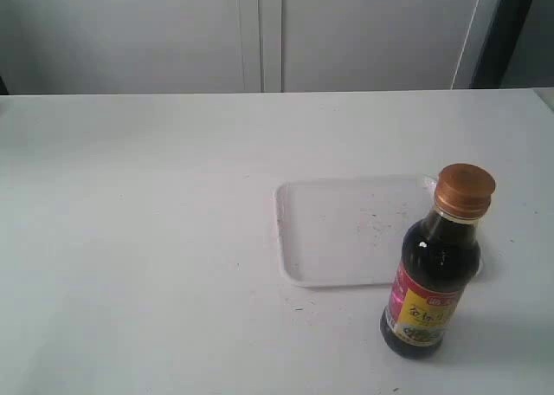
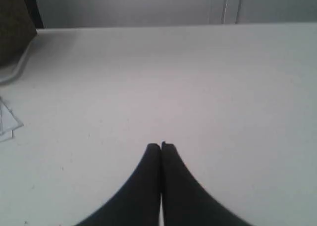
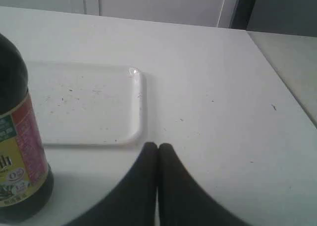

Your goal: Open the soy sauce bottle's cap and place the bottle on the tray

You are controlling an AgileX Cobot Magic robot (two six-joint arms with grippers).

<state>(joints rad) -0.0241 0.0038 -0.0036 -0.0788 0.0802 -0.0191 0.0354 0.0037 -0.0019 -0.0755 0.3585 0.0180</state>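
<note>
The soy sauce bottle (image 1: 431,278) stands upright on the table, just in front of the tray's near right corner. Its copper-orange cap (image 1: 465,190) sits closed on top. The white speckled tray (image 1: 346,230) lies flat behind it with nothing on it. In the right wrist view the bottle (image 3: 20,137) and the tray (image 3: 89,104) both show, and my right gripper (image 3: 158,145) is shut, apart from the bottle, near the tray's corner. My left gripper (image 2: 161,145) is shut over bare table with nothing in it. Neither arm shows in the exterior view.
The white table (image 1: 138,239) ends at a wall of grey panels (image 1: 260,31) at the back. In the left wrist view a dark object (image 2: 15,28) and some papers (image 2: 7,119) lie at the table's side. The table's edge (image 3: 282,82) runs well off to the right of my right gripper.
</note>
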